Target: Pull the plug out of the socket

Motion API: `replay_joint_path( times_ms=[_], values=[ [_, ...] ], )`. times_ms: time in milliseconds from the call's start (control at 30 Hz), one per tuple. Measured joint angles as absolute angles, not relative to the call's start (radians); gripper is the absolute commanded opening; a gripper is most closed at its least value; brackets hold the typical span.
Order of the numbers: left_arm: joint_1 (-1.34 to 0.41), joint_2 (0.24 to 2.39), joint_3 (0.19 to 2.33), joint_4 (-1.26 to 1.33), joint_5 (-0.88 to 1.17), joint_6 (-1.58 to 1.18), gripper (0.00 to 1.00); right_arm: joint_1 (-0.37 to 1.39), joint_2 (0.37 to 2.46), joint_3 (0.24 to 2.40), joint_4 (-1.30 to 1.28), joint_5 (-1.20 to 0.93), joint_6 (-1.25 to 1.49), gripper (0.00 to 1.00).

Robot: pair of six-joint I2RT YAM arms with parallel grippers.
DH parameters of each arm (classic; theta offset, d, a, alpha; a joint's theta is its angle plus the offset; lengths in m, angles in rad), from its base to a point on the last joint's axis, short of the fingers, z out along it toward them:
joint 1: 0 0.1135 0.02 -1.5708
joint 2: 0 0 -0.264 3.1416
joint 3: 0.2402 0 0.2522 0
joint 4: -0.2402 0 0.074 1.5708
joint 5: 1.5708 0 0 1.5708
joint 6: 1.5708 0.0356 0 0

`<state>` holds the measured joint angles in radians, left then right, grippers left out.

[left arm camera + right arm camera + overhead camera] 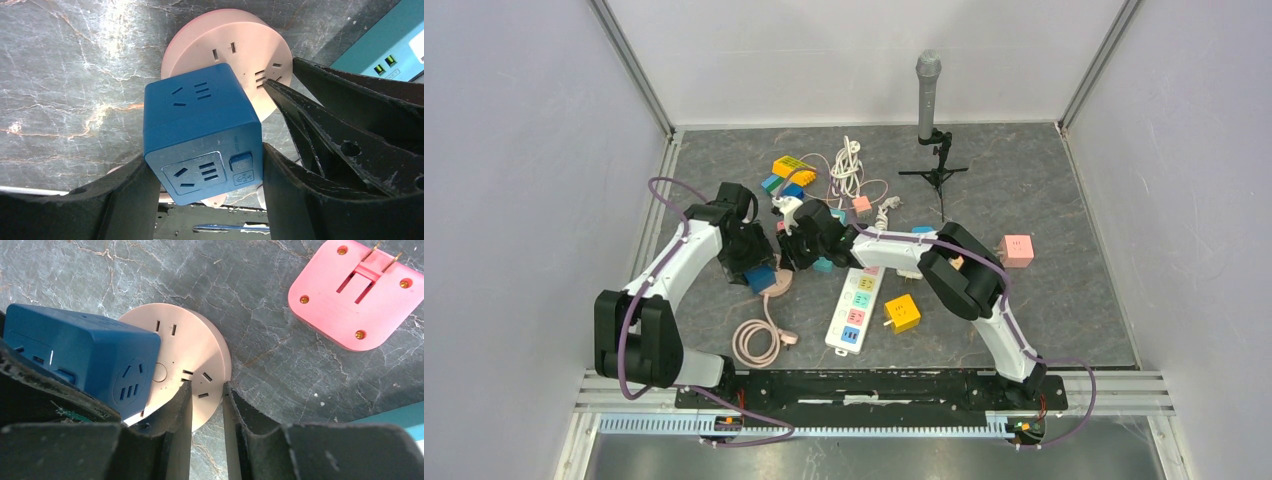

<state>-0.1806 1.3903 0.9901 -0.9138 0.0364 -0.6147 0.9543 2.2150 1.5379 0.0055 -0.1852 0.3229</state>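
1. Above the grey marbled table (1044, 200), your overhead camera finds the pink round socket (780, 288) between the two arms, with the blue cube plug (761, 278) seated on it. Both black grippers crowd over it: the left gripper (757, 262) from its left, the right gripper (789, 258) from its right.
2. Right of the socket lies one long white power strip (856, 308) with pastel panels, then one yellow cube (902, 312), and farther right one pink cube (1018, 250). One coiled pink cable (759, 342) lies on its near side. One grey microphone (927, 90) on a tripod stands well behind it.
3. At your left wrist, the plug is smooth matte plastic with rounded corners. Two of its outlet faces show, and its base meets the socket's flat disc. Your left gripper stands wide, one finger pressed to each side of the plug, clamping it.
4. At your right wrist, the two fingers are all but closed, leaving a narrow slit. Their tips touch the socket at its rim, just beside the plug, and you cannot tell whether they pinch it. Beyond the socket, apart from it, lies one flat pink adapter (357, 295) with two brass prongs and four brass screws.
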Motion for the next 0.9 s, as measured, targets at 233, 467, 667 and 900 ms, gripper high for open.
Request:
replay_joint_path(
  times_ms=[233,467,667,900],
  values=[
    [-0.181,1.388,1.002,-0.936,0.027,-0.615,0.22,0.974,2.213,1.547,-0.007,-0.141,0.299,0.29],
    [-0.183,1.388,1.030,-0.957,-0.015,-0.588,0.22,0.990,2.216,1.557,-0.004,-0.109,0.286,0.29],
    [-0.186,1.388,1.039,-0.968,-0.027,-0.563,0.21,1.002,2.217,1.562,-0.004,-0.070,0.279,0.28],
    [-0.185,1.370,1.039,-0.965,0.000,-0.562,0.22,1.003,2.210,1.557,-0.003,-0.064,0.279,0.30]
  ],
)
